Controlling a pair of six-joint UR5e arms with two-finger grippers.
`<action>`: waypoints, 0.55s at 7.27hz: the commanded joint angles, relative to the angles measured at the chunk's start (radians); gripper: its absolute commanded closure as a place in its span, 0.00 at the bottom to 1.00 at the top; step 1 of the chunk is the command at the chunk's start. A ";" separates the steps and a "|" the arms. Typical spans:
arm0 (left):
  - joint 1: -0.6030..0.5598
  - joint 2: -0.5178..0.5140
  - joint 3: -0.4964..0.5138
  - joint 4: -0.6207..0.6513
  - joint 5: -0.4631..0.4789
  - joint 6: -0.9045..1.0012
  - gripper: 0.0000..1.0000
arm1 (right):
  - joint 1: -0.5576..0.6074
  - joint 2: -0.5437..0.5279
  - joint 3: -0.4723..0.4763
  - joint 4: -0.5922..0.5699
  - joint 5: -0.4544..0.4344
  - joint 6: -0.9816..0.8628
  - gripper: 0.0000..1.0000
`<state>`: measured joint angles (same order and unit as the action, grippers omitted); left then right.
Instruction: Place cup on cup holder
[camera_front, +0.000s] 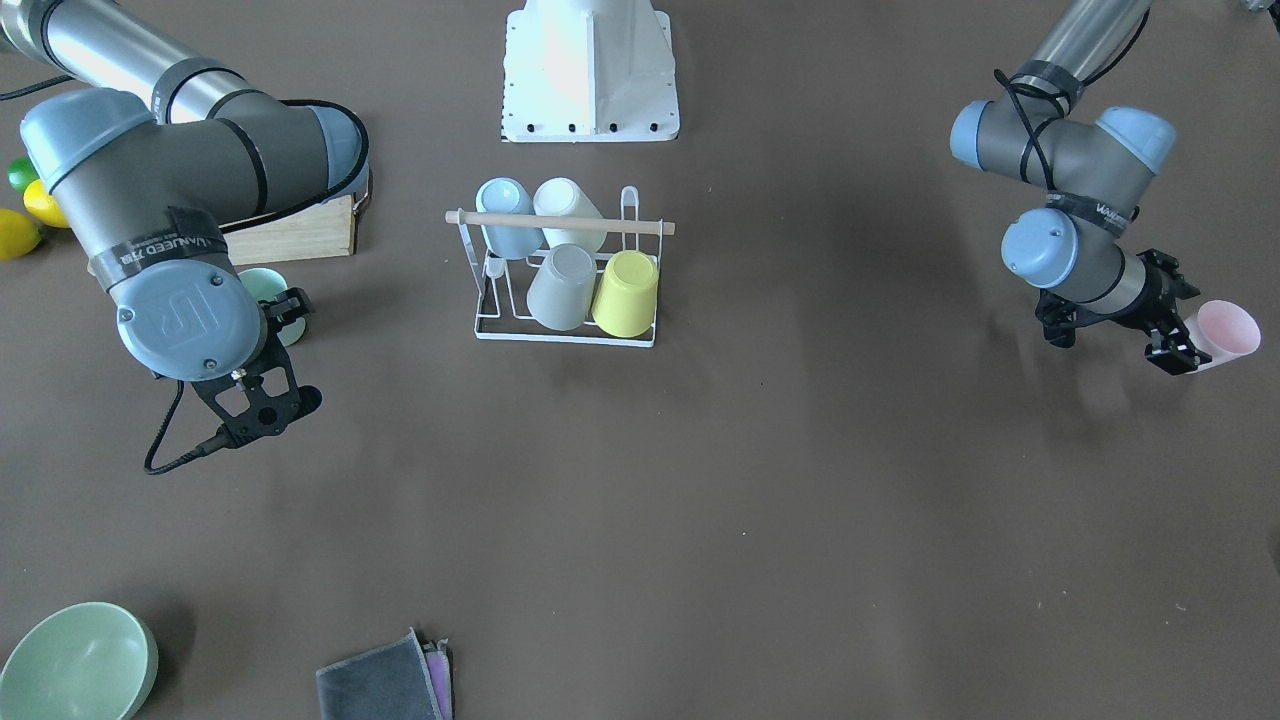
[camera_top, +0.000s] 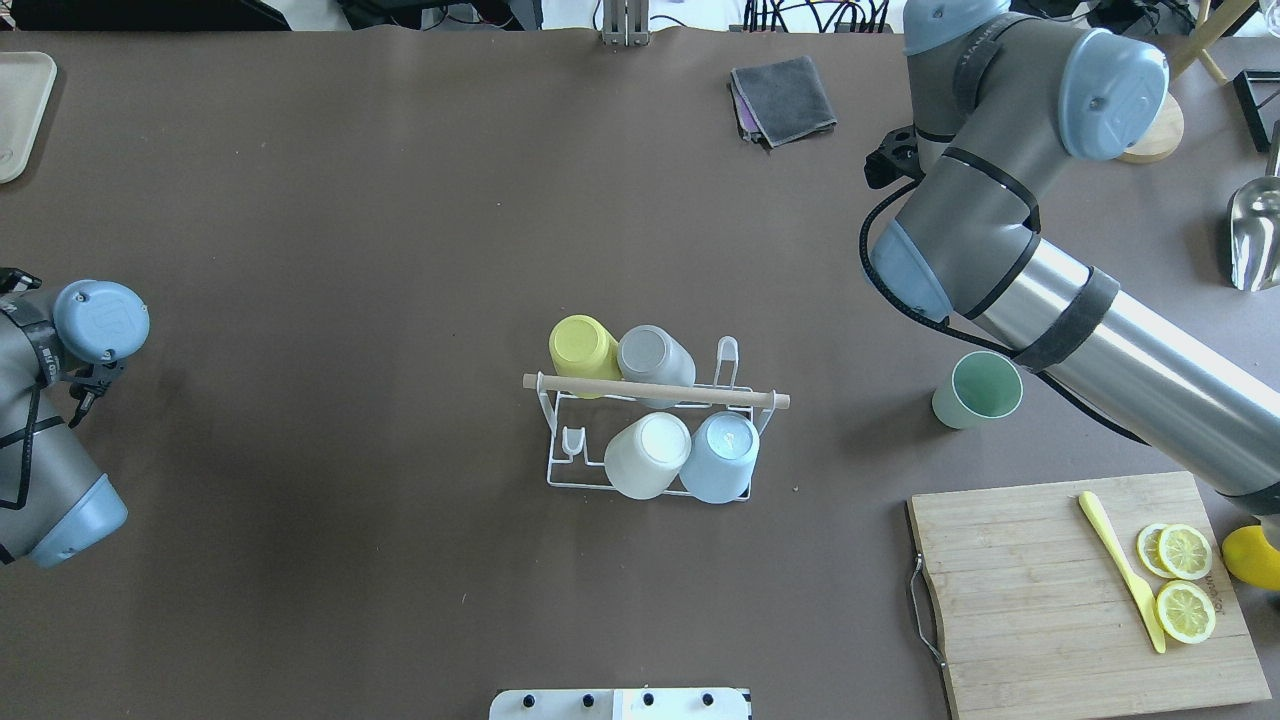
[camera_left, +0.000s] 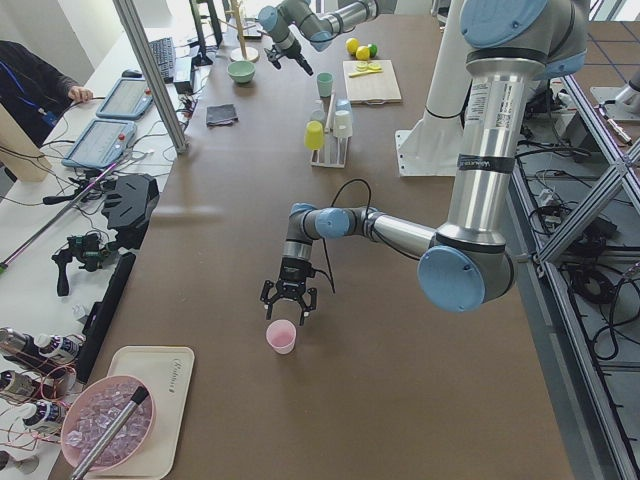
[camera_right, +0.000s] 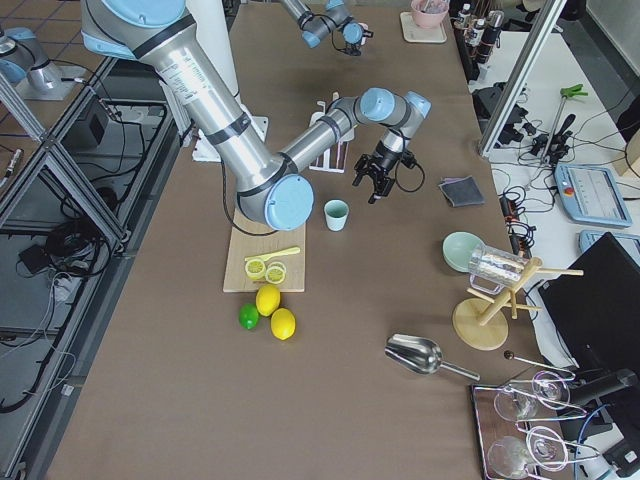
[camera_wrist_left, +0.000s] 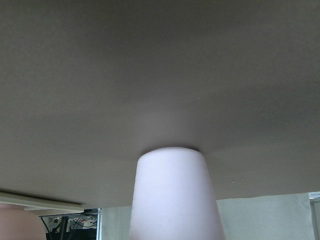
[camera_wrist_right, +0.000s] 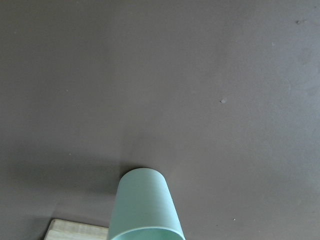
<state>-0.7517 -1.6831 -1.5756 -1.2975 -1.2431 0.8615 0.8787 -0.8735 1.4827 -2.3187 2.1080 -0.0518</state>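
The cup holder (camera_front: 565, 337), a white wire rack with a wooden rod (camera_top: 655, 392), stands mid-table. It carries several upturned cups: blue, white, grey and yellow. A pink cup (camera_front: 1228, 332) stands upright on the table at the robot's left end. My left gripper (camera_front: 1185, 318) is open just beside it, not closed on it; the cup fills the lower left wrist view (camera_wrist_left: 172, 200). A mint-green cup (camera_top: 978, 390) stands upright on the robot's right. My right gripper (camera_front: 298, 352) is open next to it and empty; the cup shows in the right wrist view (camera_wrist_right: 145, 207).
A wooden cutting board (camera_top: 1010, 590) with lemon slices and a yellow knife lies near the green cup. A folded grey cloth (camera_top: 783, 97), a green bowl (camera_front: 75, 665) and whole lemons (camera_front: 15, 235) sit along the table. The robot base (camera_front: 590, 70) stands behind the rack.
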 joint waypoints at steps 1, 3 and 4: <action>0.000 0.003 0.026 -0.041 0.010 -0.002 0.02 | -0.015 0.083 -0.161 -0.001 -0.040 -0.125 0.00; 0.000 0.003 0.063 -0.078 0.011 -0.004 0.02 | -0.038 0.183 -0.339 0.001 -0.101 -0.219 0.00; 0.000 0.005 0.092 -0.116 0.028 -0.004 0.02 | -0.040 0.203 -0.381 -0.005 -0.118 -0.256 0.00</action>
<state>-0.7516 -1.6797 -1.5148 -1.3752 -1.2285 0.8577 0.8473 -0.7118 1.1805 -2.3192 2.0211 -0.2467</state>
